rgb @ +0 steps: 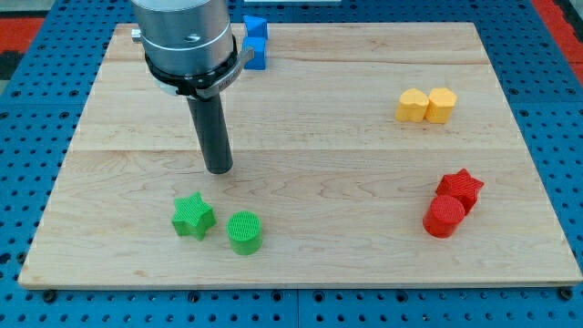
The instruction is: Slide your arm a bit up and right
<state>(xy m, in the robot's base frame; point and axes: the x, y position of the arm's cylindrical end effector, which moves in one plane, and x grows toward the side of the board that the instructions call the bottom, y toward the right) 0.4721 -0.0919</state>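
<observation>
Our tip (219, 169) rests on the wooden board (364, 118), left of the board's middle, at the end of the dark rod (210, 128) that hangs from the silver arm body (182, 36) at the view's top; it is a bare rod end with nothing to open or close, and it touches no block. Nearest to it, toward the view's bottom, sit the green star (193, 216) and the green cylinder (244, 232), close beside each other but apart, both a little below our tip with a clear gap of wood between. Up at the board's top edge, just right of the arm body, the blue blocks (256, 41) stand partly hidden, so we cannot make out their shapes in full. Well away toward the view's right, the two yellow blocks (426, 106) sit touching side by side, their exact shapes hard to tell. Lower on the right, the red star (461, 188) and the red cylinder (444, 218) press against each other. Around the board lies a blue perforated surface (36, 91).
</observation>
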